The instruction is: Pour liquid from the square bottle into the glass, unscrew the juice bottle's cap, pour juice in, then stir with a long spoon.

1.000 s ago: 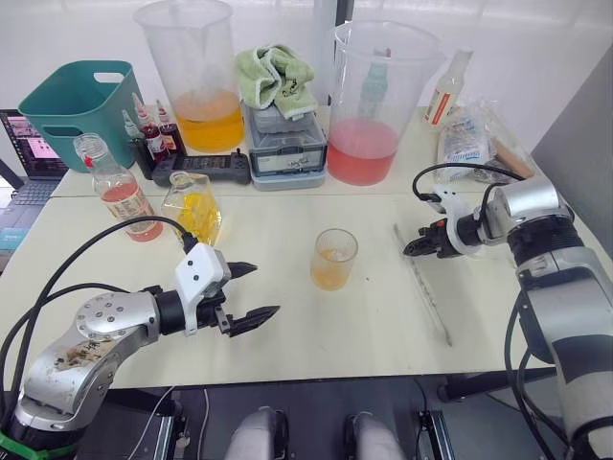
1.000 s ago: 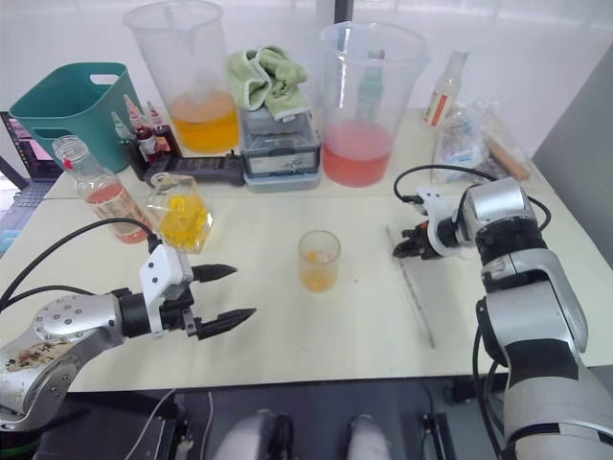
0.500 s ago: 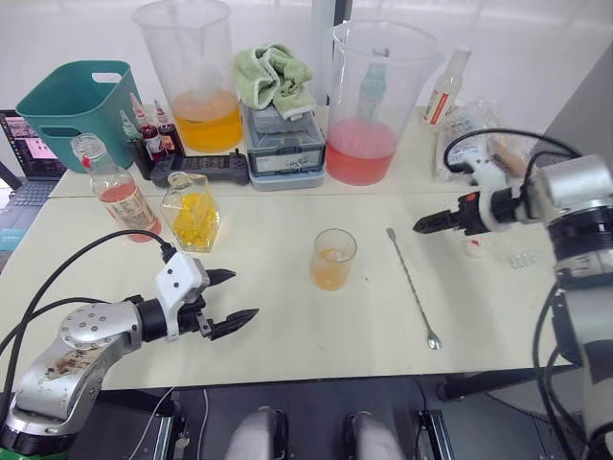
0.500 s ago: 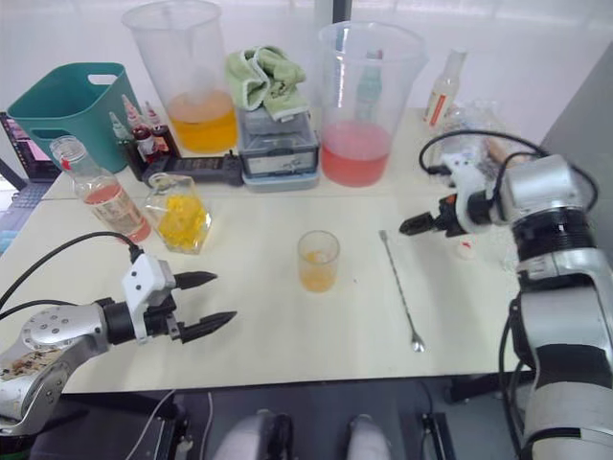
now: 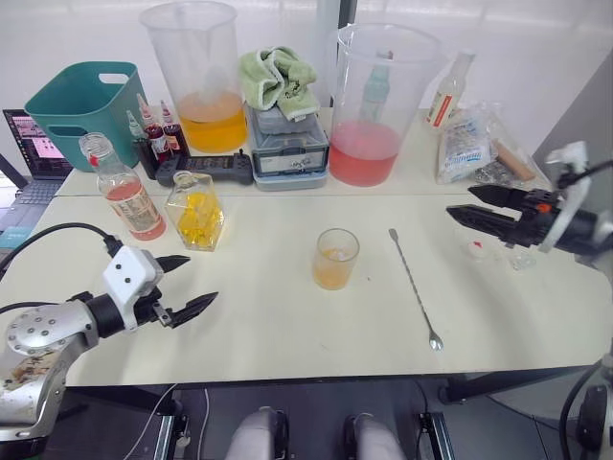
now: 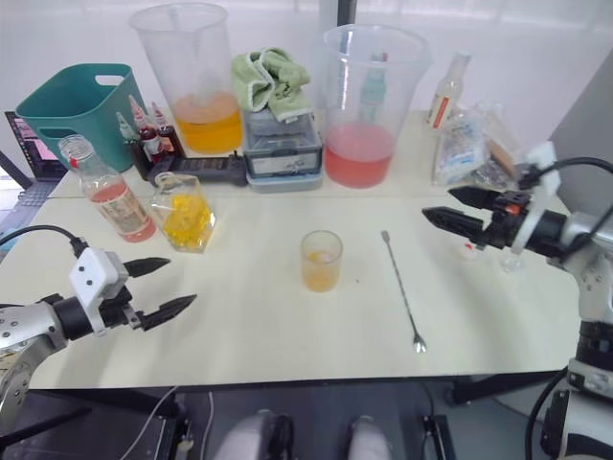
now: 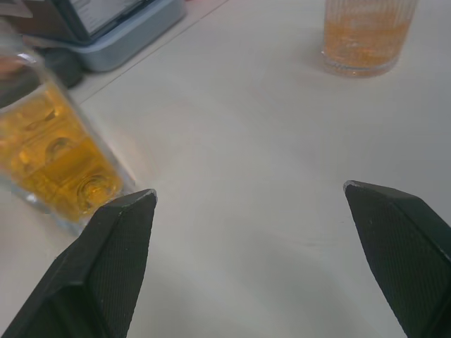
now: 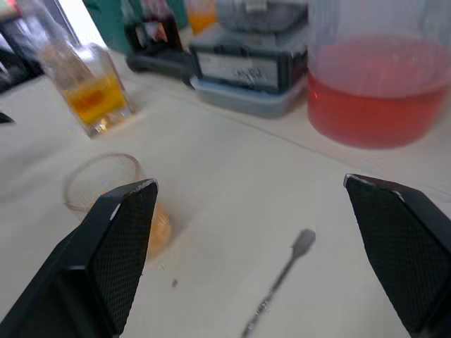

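A: Head views first. Left tool (image 5: 182,285) hangs low over the near left of the worktop (image 5: 287,326), fingers spread, holding nothing. Right tool (image 5: 474,204) hangs raised over the right part of the worktop, also spread and empty.

B: And the task's things?

A: The glass (image 5: 335,259) stands mid-worktop with orange liquid in its lower part. The long spoon (image 5: 414,287) lies flat just to its right, apart from it. Long axis runs near-to-far, slightly slanted; bowl at the near end, plain end pointing away toward the pink pitcher (image 5: 375,101). Square bottle (image 5: 194,211) and juice bottle (image 5: 121,190) stand upright at the left, side by side (the juice bottle's neck looks uncapped, hard to be sure).

B: Left wrist view?

A: Spread fingertips (image 7: 113,246) frame bare worktop; square bottle (image 7: 49,162) close on one side, the glass (image 7: 366,35) further ahead.

B: Right wrist view?

A: Wide-spread fingers (image 8: 120,225), the glass (image 8: 113,190) and the spoon's plain end (image 8: 282,282) between them, below.

B: Risks?

A: The spoon is thin and lies flat; a pinch from above could skid it or flick it off the worktop. A careless sweep of the right arm toward it could tip the glass, it being so near.
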You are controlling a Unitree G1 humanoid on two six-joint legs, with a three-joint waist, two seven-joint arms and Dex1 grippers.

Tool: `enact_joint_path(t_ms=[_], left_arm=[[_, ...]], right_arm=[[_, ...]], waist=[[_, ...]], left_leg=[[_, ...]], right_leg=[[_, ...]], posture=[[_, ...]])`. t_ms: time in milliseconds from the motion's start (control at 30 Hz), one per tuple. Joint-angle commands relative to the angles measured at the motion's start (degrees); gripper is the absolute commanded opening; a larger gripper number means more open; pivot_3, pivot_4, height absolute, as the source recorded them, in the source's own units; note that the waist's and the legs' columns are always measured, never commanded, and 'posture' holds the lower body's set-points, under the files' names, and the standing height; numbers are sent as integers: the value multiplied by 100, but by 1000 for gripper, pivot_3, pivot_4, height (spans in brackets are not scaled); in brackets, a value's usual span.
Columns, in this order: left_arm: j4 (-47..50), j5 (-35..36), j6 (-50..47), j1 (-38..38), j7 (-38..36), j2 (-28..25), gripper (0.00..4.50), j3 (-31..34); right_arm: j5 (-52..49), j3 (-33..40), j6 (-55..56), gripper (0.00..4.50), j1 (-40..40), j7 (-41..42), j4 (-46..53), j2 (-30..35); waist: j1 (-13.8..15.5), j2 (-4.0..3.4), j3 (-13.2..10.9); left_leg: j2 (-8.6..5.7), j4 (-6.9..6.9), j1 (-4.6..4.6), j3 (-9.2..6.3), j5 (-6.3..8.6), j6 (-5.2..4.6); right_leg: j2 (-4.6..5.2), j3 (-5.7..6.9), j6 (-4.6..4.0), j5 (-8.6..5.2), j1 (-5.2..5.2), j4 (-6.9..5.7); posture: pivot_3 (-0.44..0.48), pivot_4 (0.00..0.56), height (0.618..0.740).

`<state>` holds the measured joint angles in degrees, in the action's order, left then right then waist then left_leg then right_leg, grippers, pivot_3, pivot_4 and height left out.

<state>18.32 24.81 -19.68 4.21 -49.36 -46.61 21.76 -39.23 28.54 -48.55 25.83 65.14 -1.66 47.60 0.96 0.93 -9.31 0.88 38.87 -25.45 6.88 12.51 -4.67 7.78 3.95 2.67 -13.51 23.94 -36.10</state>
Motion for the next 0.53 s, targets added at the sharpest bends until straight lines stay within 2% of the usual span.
enact_joint_path(t_ms=[33, 100, 300, 533], left_arm=[[-548, -73, 373, 111, -71, -87, 4500, 584], [-721, -71, 474, 188, -149, -103, 4500, 676], [-1189, -77, 857, 649, -193, 82, 4500, 1096], [-1286, -55, 1101, 1052, -122, 393, 4500, 1247]], right_arm=[[-298, 742, 758, 4490, -717, 152, 409, -306], [-248, 811, 1167, 4490, -912, 120, 441, -403], [50, 734, 2094, 4490, -1419, 279, -410, -483], [475, 396, 2957, 4490, -1441, 640, -1560, -275]], waist=[[2, 3, 2], [-30, -2, 3], [-77, 0, 6], [-53, -1, 6]], left_leg=[[0, -2, 1, 1, 1, -1], [1, -3, 7, 3, 2, -3], [6, -2, 22, 23, 4, -4], [3, -1, 23, 25, 6, -7]], right_leg=[[0, 0, 0, 0, -1, 2], [0, -2, 0, 0, -3, 1], [7, -7, -1, -1, -2, 2], [21, -7, -1, -1, -2, 3]], posture=[[0, 150, 739], [0, 150, 739], [0, 150, 739], [0, 150, 739]])
